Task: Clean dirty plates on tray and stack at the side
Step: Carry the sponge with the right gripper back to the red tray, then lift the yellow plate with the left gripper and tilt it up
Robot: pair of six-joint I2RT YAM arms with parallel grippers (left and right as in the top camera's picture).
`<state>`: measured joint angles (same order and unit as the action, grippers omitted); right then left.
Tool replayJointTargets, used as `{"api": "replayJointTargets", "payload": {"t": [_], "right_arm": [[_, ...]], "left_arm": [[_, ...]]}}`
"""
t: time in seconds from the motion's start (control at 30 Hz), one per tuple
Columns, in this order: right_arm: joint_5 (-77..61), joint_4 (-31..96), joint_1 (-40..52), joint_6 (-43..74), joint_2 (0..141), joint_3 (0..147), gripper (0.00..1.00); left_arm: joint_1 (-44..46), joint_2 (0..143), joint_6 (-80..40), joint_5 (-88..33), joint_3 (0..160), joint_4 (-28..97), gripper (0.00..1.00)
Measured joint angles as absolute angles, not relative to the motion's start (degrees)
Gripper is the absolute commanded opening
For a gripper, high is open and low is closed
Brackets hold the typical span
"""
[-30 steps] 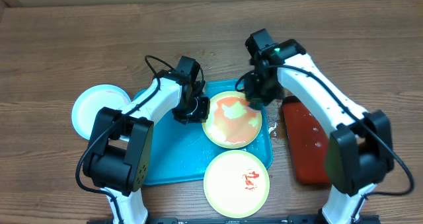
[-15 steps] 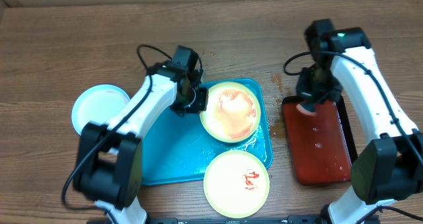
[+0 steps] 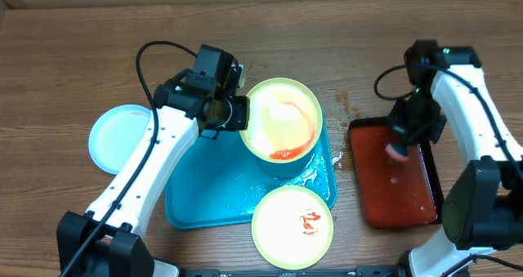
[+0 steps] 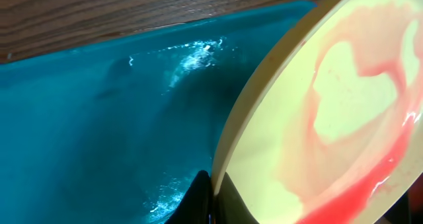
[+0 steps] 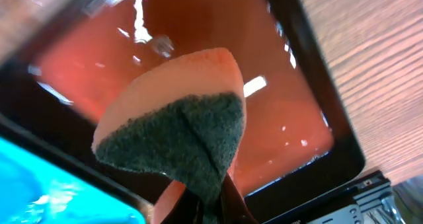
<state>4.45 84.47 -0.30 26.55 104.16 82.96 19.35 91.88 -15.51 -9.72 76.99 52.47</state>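
L end effector [image 3: 240, 118] clamped on green-rim plate [image 3: 282, 113], tilted above blue tray [image 3: 204, 199]; step looks like draining. R end effector [image 3: 399, 146] pinching sponge [image 5: 178, 128] over red tray [image 3: 392, 197]. Next, likely: carry plate to pale plate [image 3: 121, 138], left.

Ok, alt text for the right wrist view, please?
The right tool pinches a folded sponge, orange foam with a green scouring side, over the wet dark red tray. A corner of the turquoise tray shows lower left.

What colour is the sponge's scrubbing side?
Dark green; the sponge shows best in the right wrist view.
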Motion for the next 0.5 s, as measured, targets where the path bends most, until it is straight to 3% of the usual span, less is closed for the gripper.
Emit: {"api": "replayJointTargets", "payload": {"t": [0.5], "right_arm": [[3.81,81.45,-0.3,26.57,104.16,76.09,0.04]], "left_arm": [[23.33,91.88,-16.82,4.45,83.02,54.74,0.04]]}}
